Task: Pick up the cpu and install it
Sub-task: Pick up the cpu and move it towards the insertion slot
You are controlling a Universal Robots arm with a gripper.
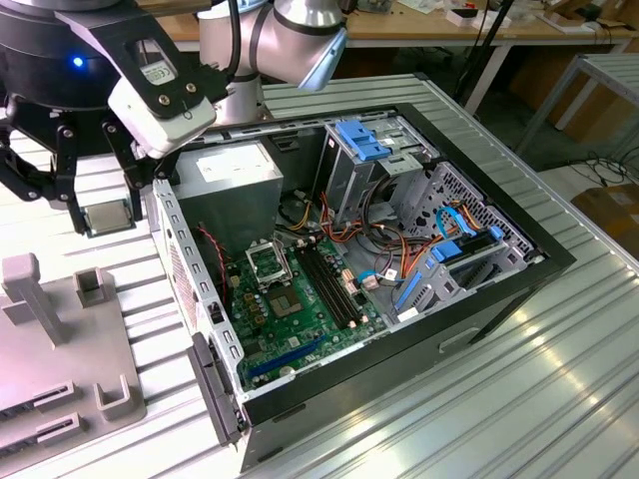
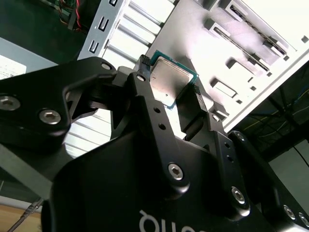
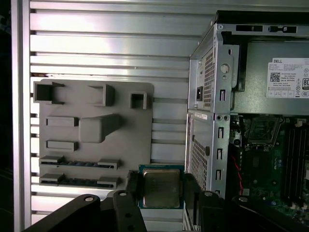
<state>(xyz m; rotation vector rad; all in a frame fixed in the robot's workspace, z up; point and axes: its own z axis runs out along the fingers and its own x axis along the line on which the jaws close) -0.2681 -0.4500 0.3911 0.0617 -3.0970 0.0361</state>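
The cpu (image 1: 109,217), a small flat square chip with a silver-grey top and green edging, hangs above the ribbed table, to the exterior view's left of the open computer case. My gripper (image 1: 106,208) is shut on it, one black finger on each side. Both wrist views show the cpu (image 2: 169,79) (image 3: 161,187) pinched between the fingers (image 3: 133,187). The black-framed socket (image 1: 268,261) sits on the green motherboard (image 1: 305,324) inside the case and shows as well in the first wrist view, where the socket (image 3: 263,129) lies across the case wall from the chip.
A grey parts fixture (image 1: 45,349) (image 3: 96,130) with slots and posts lies on the table beside the case. The case's metal wall (image 1: 185,259) stands between the gripper and the motherboard. A power supply (image 1: 232,175), drive cages and cables crowd the case interior.
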